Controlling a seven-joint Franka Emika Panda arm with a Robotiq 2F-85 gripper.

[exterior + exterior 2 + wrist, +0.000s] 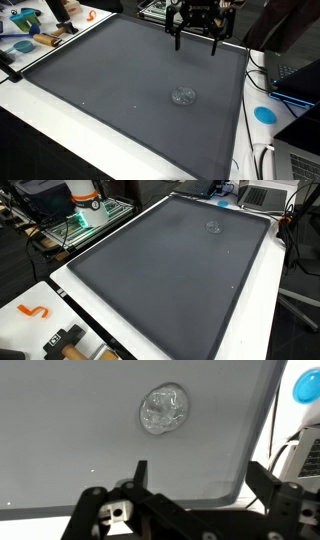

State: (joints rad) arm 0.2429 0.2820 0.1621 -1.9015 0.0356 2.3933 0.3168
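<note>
Grey mat [120, 80] on white table [40, 115]

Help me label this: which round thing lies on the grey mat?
The clear crumpled one; the blue disc sits off the mat, on the white table.

The white desk [40, 110] has a wide dark grey mat [120, 80] over most of its top. A small crumpled clear object [163, 409] lies alone on the mat, ahead of the end effector [200, 472] and apart from it. A blue disc [307, 387] sits on bare desk beyond the mat's edge, further ahead and off to the side. An orange hook [33, 311] lies at the desk's far end.
</note>
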